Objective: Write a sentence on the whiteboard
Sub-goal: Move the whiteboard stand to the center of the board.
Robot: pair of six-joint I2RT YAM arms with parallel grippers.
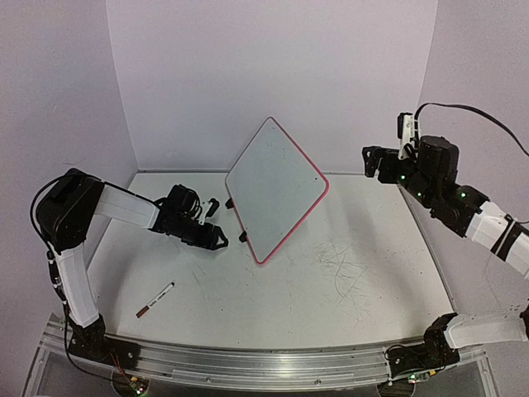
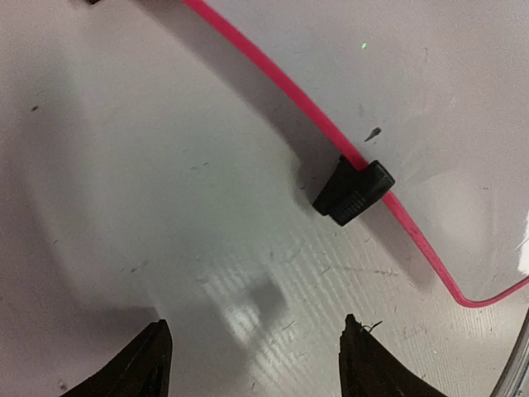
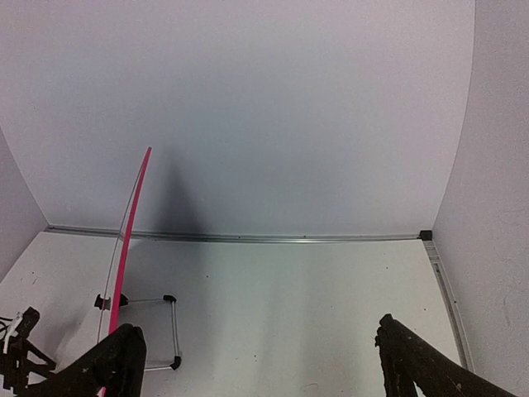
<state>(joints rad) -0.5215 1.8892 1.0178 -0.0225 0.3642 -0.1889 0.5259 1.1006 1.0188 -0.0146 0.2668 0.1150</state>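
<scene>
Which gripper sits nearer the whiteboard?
The left gripper: low, beside the black clip foot of the red-framed white whiteboard. The right gripper hangs raised, well apart.

The whiteboard [image 1: 275, 190] stands mid-table [image 1: 372, 281]. At its 9 o'clock, just beside its edge, is the left gripper [image 1: 219, 223]. At 3 o'clock, raised and well apart, is the right gripper [image 1: 376, 161]. A marker [image 1: 155, 300] lies on the table at 7 o'clock.
</scene>
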